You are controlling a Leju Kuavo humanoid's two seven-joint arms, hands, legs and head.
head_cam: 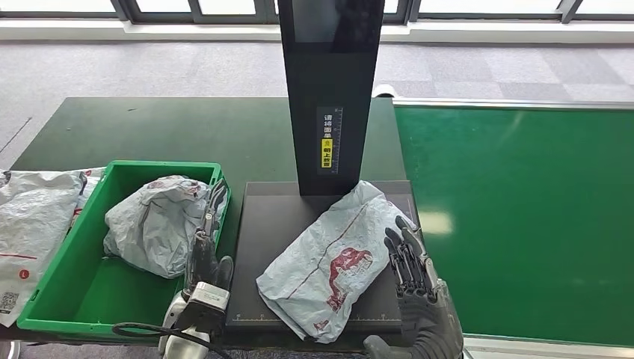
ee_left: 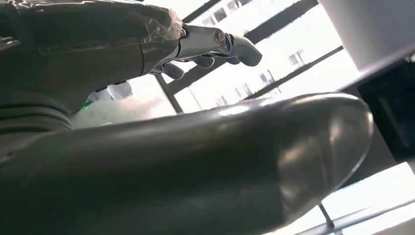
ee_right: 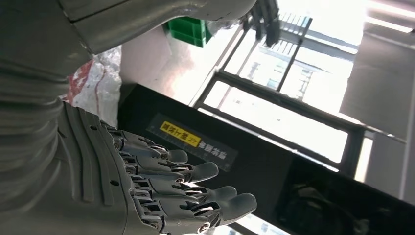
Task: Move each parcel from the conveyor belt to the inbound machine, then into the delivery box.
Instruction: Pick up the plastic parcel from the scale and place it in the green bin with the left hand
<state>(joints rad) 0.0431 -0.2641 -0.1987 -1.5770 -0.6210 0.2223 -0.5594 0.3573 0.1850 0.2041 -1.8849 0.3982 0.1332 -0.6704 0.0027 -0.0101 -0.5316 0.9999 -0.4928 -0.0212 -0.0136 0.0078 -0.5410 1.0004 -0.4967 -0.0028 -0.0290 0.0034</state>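
Plainly, both hands' fingers are straight and empty, the right hand [head_cam: 411, 273] beside the parcel [head_cam: 329, 258], the left hand [head_cam: 205, 258] over the green box [head_cam: 119, 168].

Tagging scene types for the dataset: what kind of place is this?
Likely a parcel-sorting or logistics station, possibly a demo setup: a green conveyor belt, a black scanning machine with a grey parcel on its platform, and a green bin holding another parcel.

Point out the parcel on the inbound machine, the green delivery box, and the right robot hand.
Parcel on the inbound machine [head_cam: 329, 262]: head view, on the red print near its middle.
Green delivery box [head_cam: 161, 166]: head view, on its far rim.
Right robot hand [head_cam: 410, 263]: head view, on the back of the hand beside the parcel.
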